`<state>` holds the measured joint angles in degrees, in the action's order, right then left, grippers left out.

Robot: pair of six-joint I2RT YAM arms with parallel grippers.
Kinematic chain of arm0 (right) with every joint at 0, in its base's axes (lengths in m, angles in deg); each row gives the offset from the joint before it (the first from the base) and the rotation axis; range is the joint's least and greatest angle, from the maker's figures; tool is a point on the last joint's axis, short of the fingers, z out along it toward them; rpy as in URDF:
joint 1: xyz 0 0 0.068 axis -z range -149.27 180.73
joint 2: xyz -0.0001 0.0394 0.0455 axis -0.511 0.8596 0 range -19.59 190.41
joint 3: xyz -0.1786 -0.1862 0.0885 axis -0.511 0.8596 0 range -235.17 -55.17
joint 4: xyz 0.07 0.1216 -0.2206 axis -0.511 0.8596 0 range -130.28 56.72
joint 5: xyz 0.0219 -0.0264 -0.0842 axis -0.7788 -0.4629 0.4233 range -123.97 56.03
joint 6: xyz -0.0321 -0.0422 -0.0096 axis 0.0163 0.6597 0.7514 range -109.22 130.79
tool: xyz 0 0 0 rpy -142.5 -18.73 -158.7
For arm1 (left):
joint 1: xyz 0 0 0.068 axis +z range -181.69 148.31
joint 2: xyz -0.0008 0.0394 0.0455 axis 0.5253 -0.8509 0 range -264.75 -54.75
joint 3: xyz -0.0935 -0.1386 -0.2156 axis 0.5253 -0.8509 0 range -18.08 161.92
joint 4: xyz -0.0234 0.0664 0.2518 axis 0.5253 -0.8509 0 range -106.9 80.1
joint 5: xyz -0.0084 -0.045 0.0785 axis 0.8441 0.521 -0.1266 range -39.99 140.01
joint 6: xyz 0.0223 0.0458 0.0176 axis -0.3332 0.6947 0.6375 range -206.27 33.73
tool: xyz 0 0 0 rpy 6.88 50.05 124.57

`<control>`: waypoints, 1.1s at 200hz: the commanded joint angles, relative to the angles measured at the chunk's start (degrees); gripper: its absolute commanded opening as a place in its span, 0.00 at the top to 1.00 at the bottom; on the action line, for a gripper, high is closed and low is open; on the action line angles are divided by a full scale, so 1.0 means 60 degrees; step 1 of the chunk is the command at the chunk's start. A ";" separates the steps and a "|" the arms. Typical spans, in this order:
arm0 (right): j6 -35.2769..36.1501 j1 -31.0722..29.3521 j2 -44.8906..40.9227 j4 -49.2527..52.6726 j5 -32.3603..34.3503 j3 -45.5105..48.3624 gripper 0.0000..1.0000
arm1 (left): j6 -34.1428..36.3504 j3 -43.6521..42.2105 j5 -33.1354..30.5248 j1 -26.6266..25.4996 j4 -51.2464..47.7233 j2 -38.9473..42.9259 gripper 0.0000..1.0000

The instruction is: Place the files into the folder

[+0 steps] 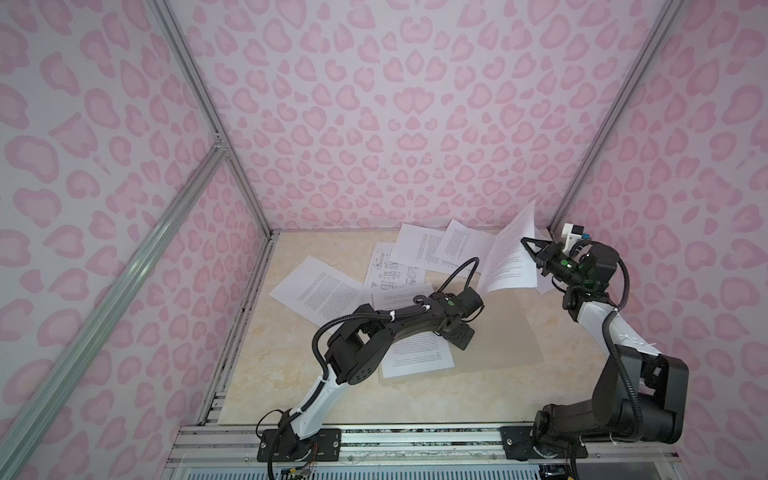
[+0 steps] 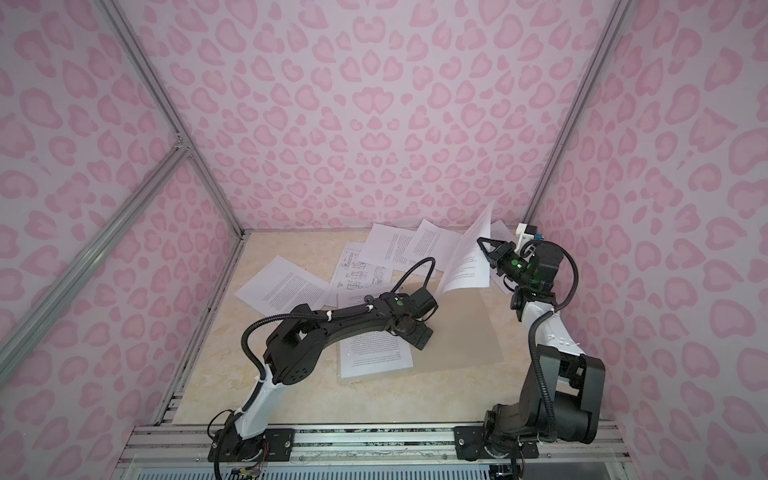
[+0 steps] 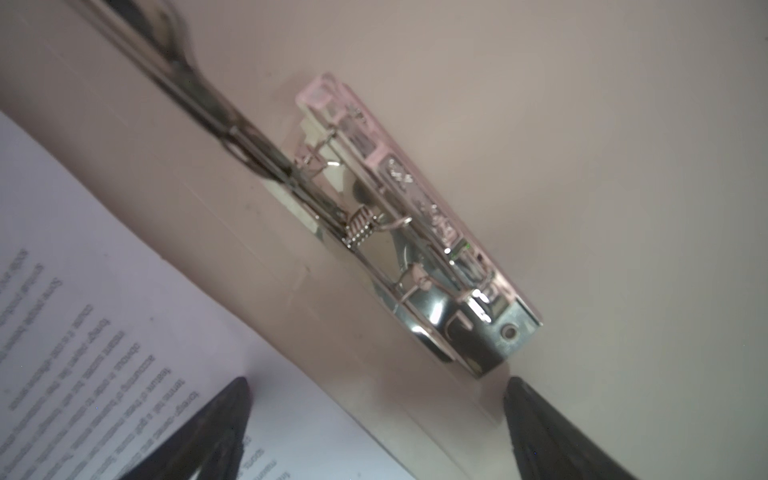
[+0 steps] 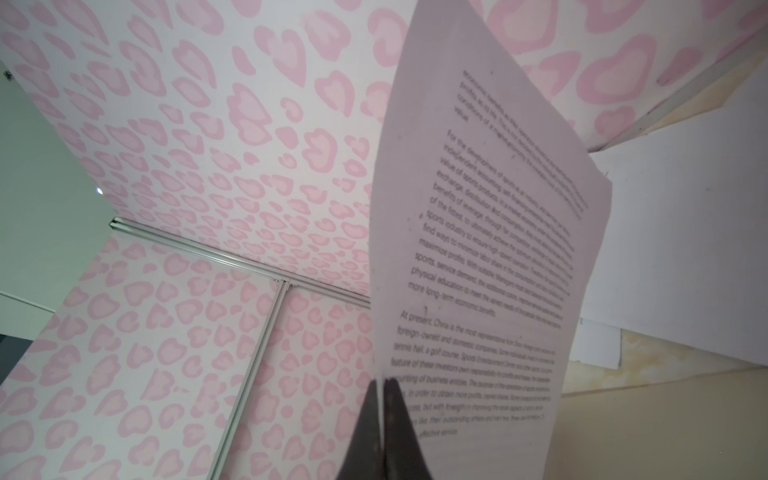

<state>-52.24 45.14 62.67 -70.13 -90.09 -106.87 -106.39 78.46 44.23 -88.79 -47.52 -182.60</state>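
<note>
right pincer (image 4: 380,395) pinches white printed paper sheet (image 4: 490,232) aloft to carry; my left pincer (image 3: 376,382) gapes wide over metal clip (image 3: 415,232) of grey-beige cardboard folder (image 3: 602,145).

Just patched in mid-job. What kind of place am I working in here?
Probably a lab robot cell, not an office: pink patterned panels on an aluminium frame box in the tabletop, with a slotted metal rail along the front.

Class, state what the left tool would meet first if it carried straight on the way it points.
Probably the metal clip on the folder, directly ahead of the left tool; depth unclear.
</note>
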 commanded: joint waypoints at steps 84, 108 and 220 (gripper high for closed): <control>0.3204 -0.2489 0.0046 0.3448 0.0462 -0.0650 1.00 | 0.0085 -0.5255 0.1506 0.1093 0.0241 0.2679 0.06; 0.3249 -0.2770 -0.0095 0.3516 0.0504 -0.0511 1.00 | 0.0201 -0.5263 0.1594 0.1335 0.0186 0.2924 0.06; 0.2008 -0.3891 0.0001 0.1826 -0.0329 -0.0566 1.00 | -0.1301 -0.6046 0.5010 0.3970 0.1665 0.7103 0.02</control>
<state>-36.20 21.38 62.69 -52.92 -88.88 -111.46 -109.49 44.75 67.79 -70.38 -37.05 -141.30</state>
